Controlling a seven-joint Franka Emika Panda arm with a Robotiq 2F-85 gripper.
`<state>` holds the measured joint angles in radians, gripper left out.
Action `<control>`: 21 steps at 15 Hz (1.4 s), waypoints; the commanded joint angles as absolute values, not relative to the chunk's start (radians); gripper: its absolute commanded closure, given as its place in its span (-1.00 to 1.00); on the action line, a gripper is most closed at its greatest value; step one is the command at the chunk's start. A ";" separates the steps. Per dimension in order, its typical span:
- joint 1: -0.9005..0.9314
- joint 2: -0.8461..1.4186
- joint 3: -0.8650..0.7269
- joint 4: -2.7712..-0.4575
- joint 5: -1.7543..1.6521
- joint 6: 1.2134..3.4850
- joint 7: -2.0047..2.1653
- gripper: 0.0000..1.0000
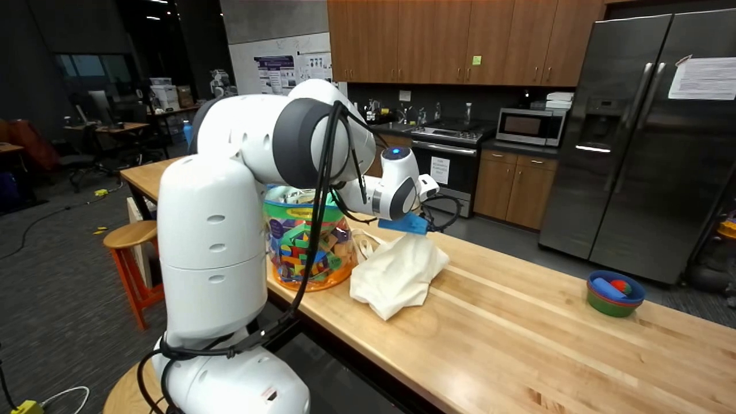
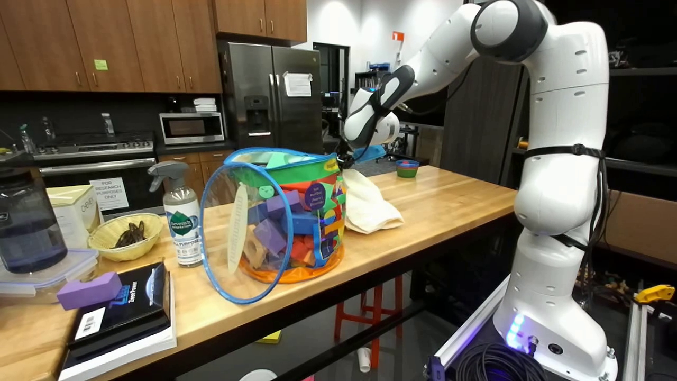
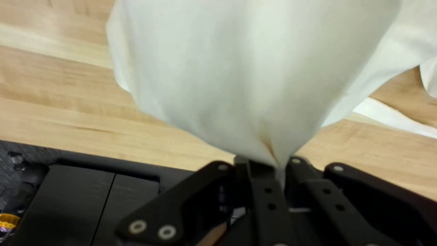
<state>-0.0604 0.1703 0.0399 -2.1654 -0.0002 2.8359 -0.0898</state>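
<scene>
Pale wood runs the length of the bench [image 1: 517,345]. On it stands a clear tub of toy blocks [image 2: 312,227], its round lid [image 2: 246,238] hanging open; tall and soft-walled as it looks, it might tip if bumped. Just beside it a cream cloth [image 1: 398,273] drapes down toward the bench top; whether cloth and tub touch, I cannot tell. The gripper [image 3: 280,171] is closed on a gathered fold of that cloth. It seems to have only a narrow pinch, so the fabric could slip free if its lower part caught or dragged. A stack of bowls [image 1: 609,307] sits well apart, so a knock there looks unlikely. Smallest, a loose strap [image 3: 396,118] shows past the cloth's edge; it could snag on the tub and pull it along.
</scene>
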 commanded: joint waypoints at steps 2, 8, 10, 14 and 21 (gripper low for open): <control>-0.027 0.059 0.012 -2.287 -0.035 2.752 -0.033 0.98; -0.032 -0.023 -0.006 -2.387 -0.100 2.627 0.076 0.98; -0.040 -0.047 -0.016 -2.414 -0.129 2.590 0.130 0.98; -0.059 -0.065 -0.036 -2.431 -0.223 2.538 0.270 0.98; -0.082 -0.036 -0.052 -2.396 -0.328 2.517 0.378 0.98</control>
